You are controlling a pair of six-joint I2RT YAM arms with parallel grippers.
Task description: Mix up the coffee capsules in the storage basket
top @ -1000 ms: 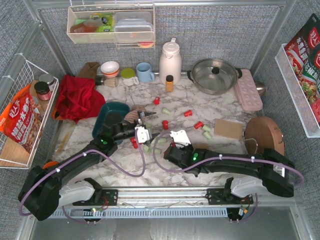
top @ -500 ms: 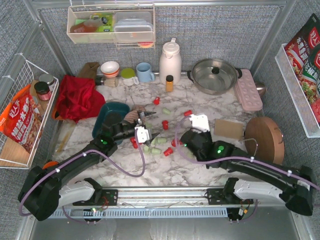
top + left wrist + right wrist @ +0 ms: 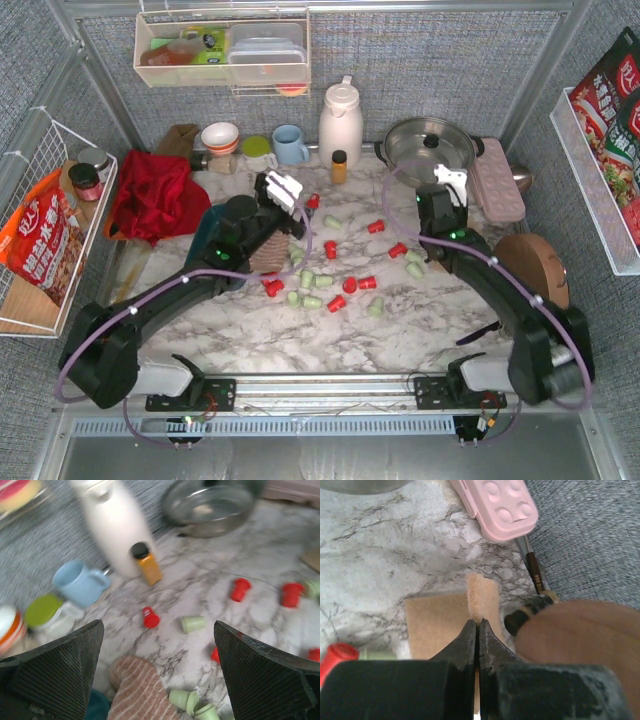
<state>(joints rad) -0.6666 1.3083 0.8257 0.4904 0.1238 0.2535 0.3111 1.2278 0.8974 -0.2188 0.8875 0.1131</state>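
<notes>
Red and mint-green coffee capsules (image 3: 337, 302) lie scattered over the marble table, none visible in the storage basket. The dark teal basket (image 3: 198, 243) is mostly hidden under my left arm. A sliver of it shows in the left wrist view (image 3: 97, 709), beside a brown striped cloth (image 3: 137, 690). My left gripper (image 3: 285, 195) hovers open and empty above the cloth; loose capsules (image 3: 192, 624) lie beyond it (image 3: 157, 630). My right gripper (image 3: 452, 180) is at the far right by the pan. Its jaws (image 3: 478, 622) are pressed together.
A white thermos (image 3: 340, 120), amber bottle (image 3: 339, 165), blue mug (image 3: 290, 145) and steel pan (image 3: 430, 150) line the back. A pink tray (image 3: 495, 180) and round wooden board (image 3: 530, 265) stand right. A tan square (image 3: 437, 625) lies under the right gripper. Red cloth (image 3: 155, 195) lies left.
My right arm swung from the table's middle to the far right by the pan. My left gripper moved back and up over the basket. More capsules now show in the middle.
</notes>
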